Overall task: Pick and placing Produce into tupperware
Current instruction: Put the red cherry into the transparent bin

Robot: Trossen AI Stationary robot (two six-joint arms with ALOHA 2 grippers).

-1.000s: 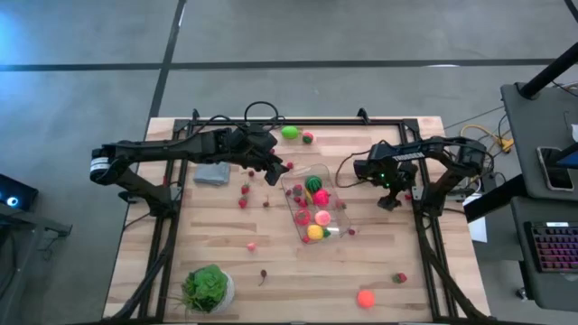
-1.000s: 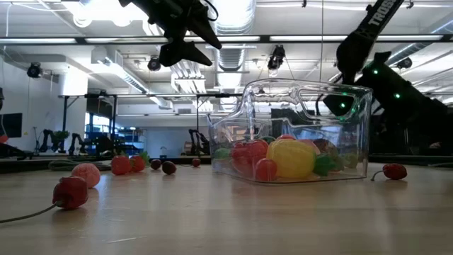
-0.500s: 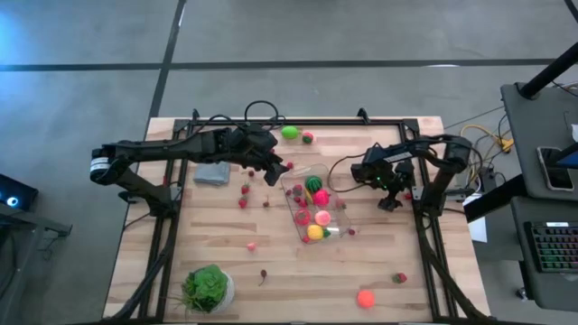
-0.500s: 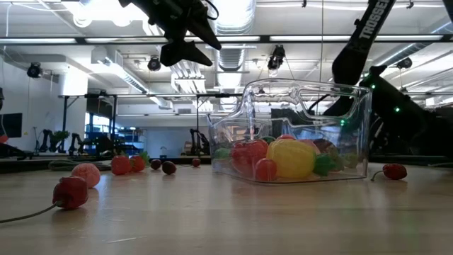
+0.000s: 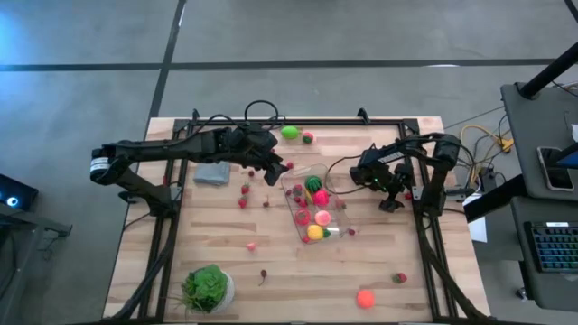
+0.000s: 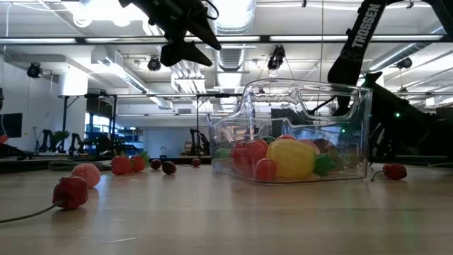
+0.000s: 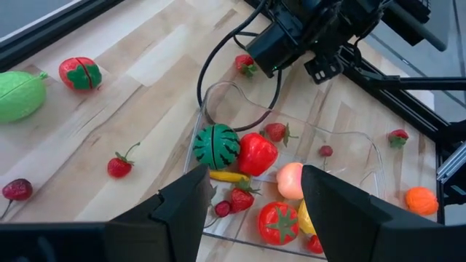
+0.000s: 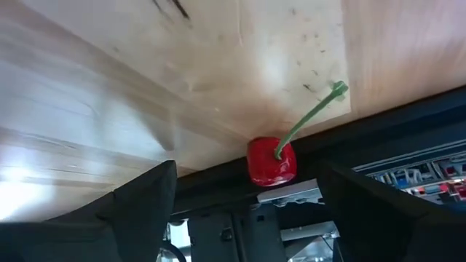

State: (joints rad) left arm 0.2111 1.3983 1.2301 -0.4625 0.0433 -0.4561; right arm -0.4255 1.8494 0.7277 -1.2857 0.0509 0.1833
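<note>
1. The tupperware (image 5: 313,205) stands near the middle of the worktop (image 5: 379,271), a clear rectangular tub with rounded corners, lying slightly askew to the worktop's edges.
2. Inside it, the left wrist view shows a striped green melon (image 7: 215,145) at one end, with a red pepper-like piece (image 7: 256,153) touching it and a strawberry (image 7: 276,132) just beyond.
3. Farther along the tub lie a pink piece (image 7: 290,180), a red tomato (image 7: 279,222), a thin yellow piece (image 7: 228,175) and a few small red berries.
4. From the low view the tub's contents (image 6: 290,159) read as red, yellow and green pieces heaped on its floor, well below its rim.
5. The left gripper (image 5: 274,171) hangs above the worktop just beside the tub's far corner; its fingers (image 7: 182,211) are spread apart and hold nothing.
6. The right gripper (image 5: 392,199) is low, near the worktop's right edge, beside the tub; its fingers (image 8: 138,204) stand wide apart, with a red cherry (image 8: 271,161) lying between them at the worktop's edge, not gripped.
7. Loose produce is scattered outside the tub: red berries (image 5: 244,190) between the tub and a grey cloth (image 5: 211,174), a green piece (image 5: 289,133) by the far edge, and an orange piece (image 5: 365,298) near the front.
8. A white bowl (image 5: 226,293) at the front left holds a leafy green head (image 5: 206,285).
</note>
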